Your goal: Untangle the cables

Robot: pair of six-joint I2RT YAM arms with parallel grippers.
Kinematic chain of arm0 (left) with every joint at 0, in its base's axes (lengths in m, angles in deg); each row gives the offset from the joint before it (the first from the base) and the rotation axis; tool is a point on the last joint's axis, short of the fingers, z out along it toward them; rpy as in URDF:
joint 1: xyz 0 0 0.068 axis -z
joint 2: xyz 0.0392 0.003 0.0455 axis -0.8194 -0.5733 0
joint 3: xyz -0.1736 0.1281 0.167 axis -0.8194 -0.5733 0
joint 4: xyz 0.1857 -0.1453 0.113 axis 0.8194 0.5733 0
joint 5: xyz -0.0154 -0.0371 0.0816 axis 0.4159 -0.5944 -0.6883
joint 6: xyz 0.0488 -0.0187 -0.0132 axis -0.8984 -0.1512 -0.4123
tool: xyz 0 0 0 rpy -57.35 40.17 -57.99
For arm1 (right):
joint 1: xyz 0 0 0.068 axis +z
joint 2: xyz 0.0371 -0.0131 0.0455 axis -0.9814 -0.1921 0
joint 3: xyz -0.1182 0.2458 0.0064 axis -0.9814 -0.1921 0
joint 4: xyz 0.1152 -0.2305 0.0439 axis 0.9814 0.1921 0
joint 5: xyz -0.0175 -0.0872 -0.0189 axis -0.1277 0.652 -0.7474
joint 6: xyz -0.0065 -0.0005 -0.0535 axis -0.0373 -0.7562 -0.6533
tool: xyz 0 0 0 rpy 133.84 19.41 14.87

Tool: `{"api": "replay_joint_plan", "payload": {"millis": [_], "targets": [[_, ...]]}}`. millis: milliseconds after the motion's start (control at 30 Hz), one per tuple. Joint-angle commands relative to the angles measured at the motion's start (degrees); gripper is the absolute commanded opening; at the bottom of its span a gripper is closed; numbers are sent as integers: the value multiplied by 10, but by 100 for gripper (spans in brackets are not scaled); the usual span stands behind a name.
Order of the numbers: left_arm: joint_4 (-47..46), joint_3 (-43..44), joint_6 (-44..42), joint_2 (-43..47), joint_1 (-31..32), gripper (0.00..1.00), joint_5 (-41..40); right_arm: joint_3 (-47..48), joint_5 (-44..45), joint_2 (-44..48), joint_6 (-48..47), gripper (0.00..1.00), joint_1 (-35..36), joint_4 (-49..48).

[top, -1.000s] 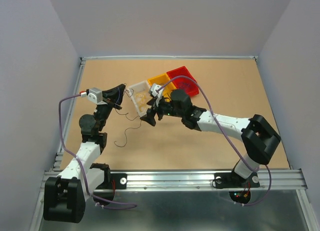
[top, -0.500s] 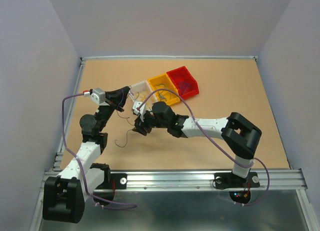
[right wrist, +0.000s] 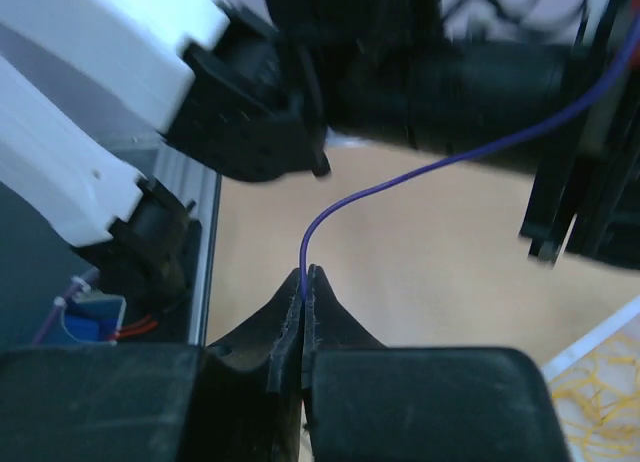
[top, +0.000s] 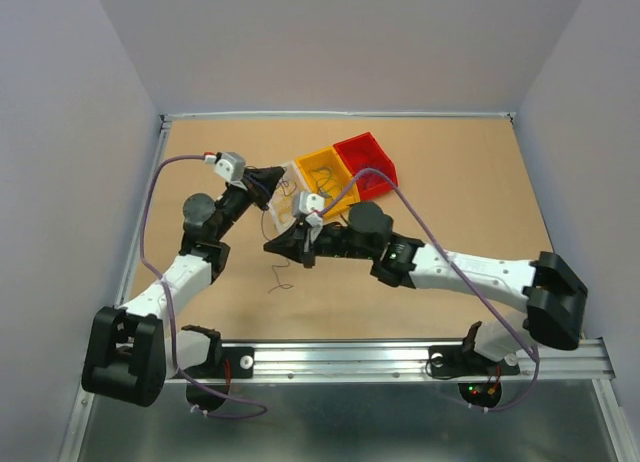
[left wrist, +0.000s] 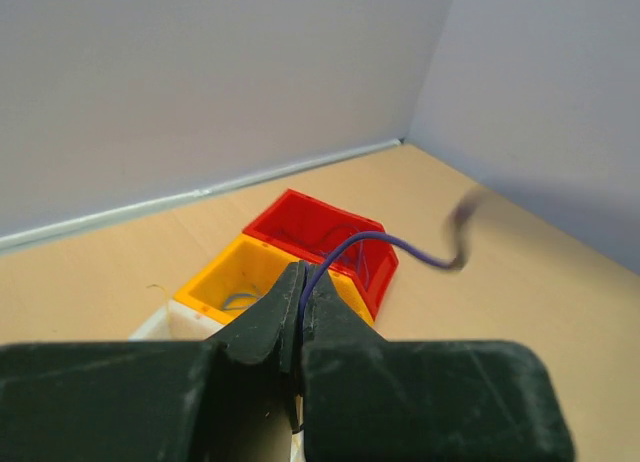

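Observation:
One thin purple cable (left wrist: 400,244) is pinched between both grippers. My left gripper (left wrist: 303,279) is shut on it and held above the bins; the cable arcs off to the right. In the right wrist view my right gripper (right wrist: 305,274) is shut on a purple cable (right wrist: 400,182) that rises from its tips and curves up to the right. From above, the left gripper (top: 282,176) hangs over the white bin (top: 272,172), and the right gripper (top: 269,247) sits just in front of it. A thin dark wire (top: 279,276) dangles from the left gripper's tips onto the table.
Three small bins stand in a row at mid table: white, yellow (top: 322,163) and red (top: 366,148). Yellow wires (right wrist: 600,402) lie in the white bin, and thin wires show in the yellow bin (left wrist: 235,282) and red bin (left wrist: 320,230). The arms' thick lilac cables loop overhead.
My right gripper has closed from open onto the purple cable. My left gripper has swung right, over the white bin. The dangling wire has shifted right.

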Motion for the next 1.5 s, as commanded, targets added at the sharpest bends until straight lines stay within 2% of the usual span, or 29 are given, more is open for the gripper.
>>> {"api": "replay_joint_plan", "payload": {"millis": [0,100,133,233,333,367,500,633,767,833,867,900,933,967,1033,1067,1267,1467], "targets": [[72,57,-86,-27,47,0,-13,-36,4,93,23,1,2,-79],[130,87,-136,-60,83,0,-17,-78,62,167,23,1,2,-115],[144,102,-140,-75,91,0,-15,-104,105,188,23,1,2,-125],[209,133,-212,-102,137,0,-13,-147,172,256,45,1,2,-168],[268,153,-274,-116,184,0,-15,-177,270,305,40,1,2,-210],[285,155,-285,-116,193,0,-12,-189,327,315,38,1,2,-217],[313,152,-332,-101,217,0,23,-201,491,328,6,1,2,-257],[344,144,-373,-69,222,0,95,-181,669,290,-48,1,-2,-269],[349,130,-398,-34,224,0,144,-156,736,237,-66,0,-42,-267],[349,119,-408,-12,224,0,168,-128,726,214,-43,1,-75,-206],[350,114,-410,-4,225,0,194,-110,687,203,-13,0,-90,-156],[351,110,-415,3,225,0,206,-87,648,178,63,1,-133,-47],[352,103,-420,18,225,0,220,-44,601,162,93,1,-154,3],[352,100,-422,26,225,0,238,-23,517,145,110,1,-170,42],[352,95,-423,40,224,0,250,1,449,100,89,0,-183,99],[352,94,-419,51,224,0,254,9,373,88,78,1,-183,106],[329,93,-375,71,220,0,238,65,147,-1,55,1,-183,172],[261,85,-266,76,183,0,179,83,8,-39,31,1,-183,192]]}}
